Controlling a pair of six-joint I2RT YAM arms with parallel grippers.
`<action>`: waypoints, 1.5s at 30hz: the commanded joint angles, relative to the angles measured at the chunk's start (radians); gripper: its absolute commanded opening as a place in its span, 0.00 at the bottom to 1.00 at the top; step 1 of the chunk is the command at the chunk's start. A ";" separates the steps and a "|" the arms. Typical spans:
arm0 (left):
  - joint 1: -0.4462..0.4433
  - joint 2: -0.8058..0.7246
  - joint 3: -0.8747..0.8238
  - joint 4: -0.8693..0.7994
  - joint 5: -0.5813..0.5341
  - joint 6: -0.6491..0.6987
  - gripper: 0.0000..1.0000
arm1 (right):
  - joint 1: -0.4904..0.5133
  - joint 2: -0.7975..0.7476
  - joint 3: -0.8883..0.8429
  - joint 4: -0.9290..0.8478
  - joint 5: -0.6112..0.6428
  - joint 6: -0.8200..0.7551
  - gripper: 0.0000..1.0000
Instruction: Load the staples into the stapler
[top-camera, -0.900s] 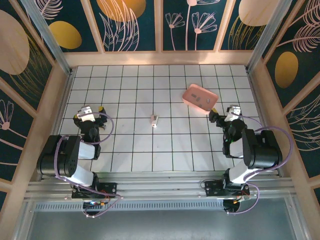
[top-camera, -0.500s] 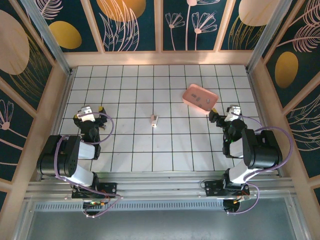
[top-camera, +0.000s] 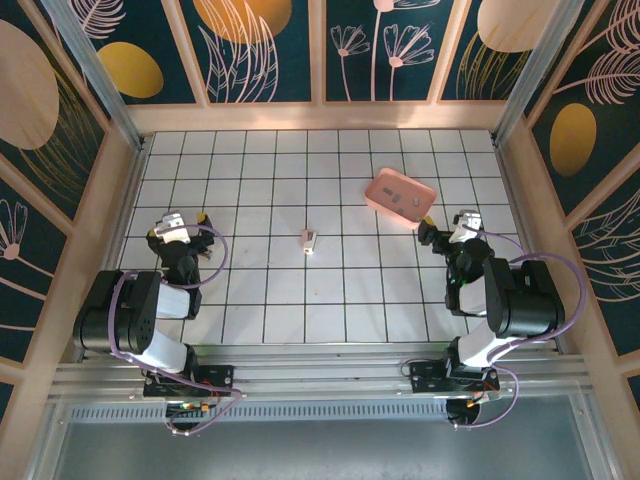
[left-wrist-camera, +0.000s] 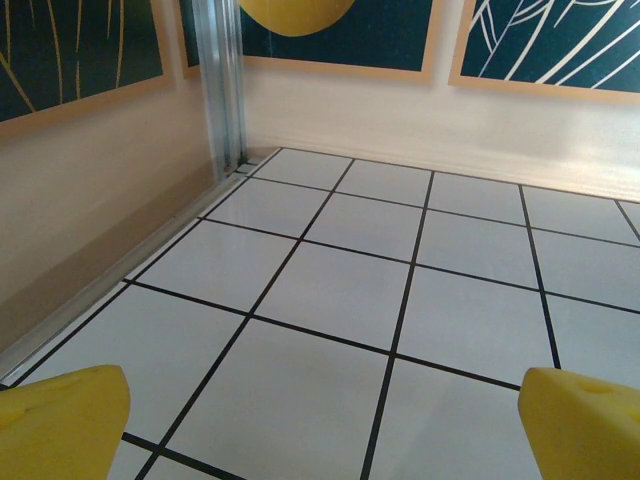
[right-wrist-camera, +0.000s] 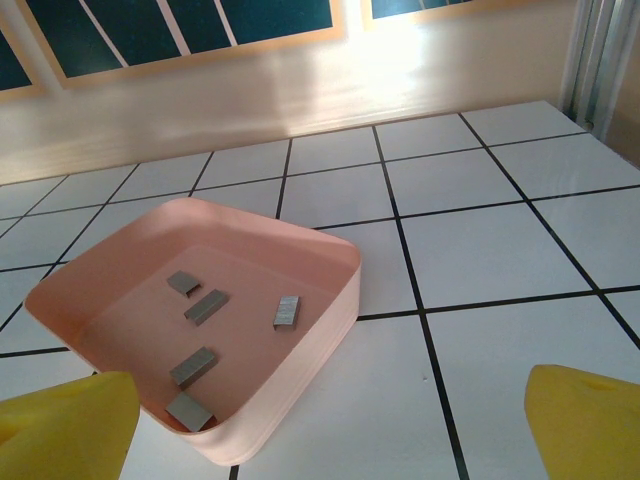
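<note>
Flat grey metal staples (right-wrist-camera: 287, 311) in glossy pink rounded tray (right-wrist-camera: 318, 350). Small whitish oblong stapler (top-camera: 308, 241) on tiles (top-camera: 260, 200). Left gripper (left-wrist-camera: 322, 430) and right gripper (right-wrist-camera: 325, 430) low, spread, empty.

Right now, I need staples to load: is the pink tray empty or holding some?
Holding some: five small grey staples lie apart on the floor of the pink tray in the right wrist view.

White tiled table (top-camera: 250, 300) — stapler (top-camera: 308, 241), pink tray (top-camera: 385, 185)

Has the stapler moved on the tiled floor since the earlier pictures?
No. The stapler lies over the same black grid line, equally far from the pink tray, as before.
</note>
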 joint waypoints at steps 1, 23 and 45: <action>0.004 -0.060 0.028 -0.046 0.025 -0.003 0.98 | 0.005 -0.045 -0.008 0.051 0.026 -0.003 0.99; -0.166 -0.272 0.585 -1.315 0.299 -0.291 0.74 | 0.564 -0.265 0.609 -1.376 0.197 0.442 0.99; -0.166 -0.160 0.589 -1.354 0.340 -0.332 0.76 | 0.912 0.490 1.204 -1.602 0.346 0.519 0.71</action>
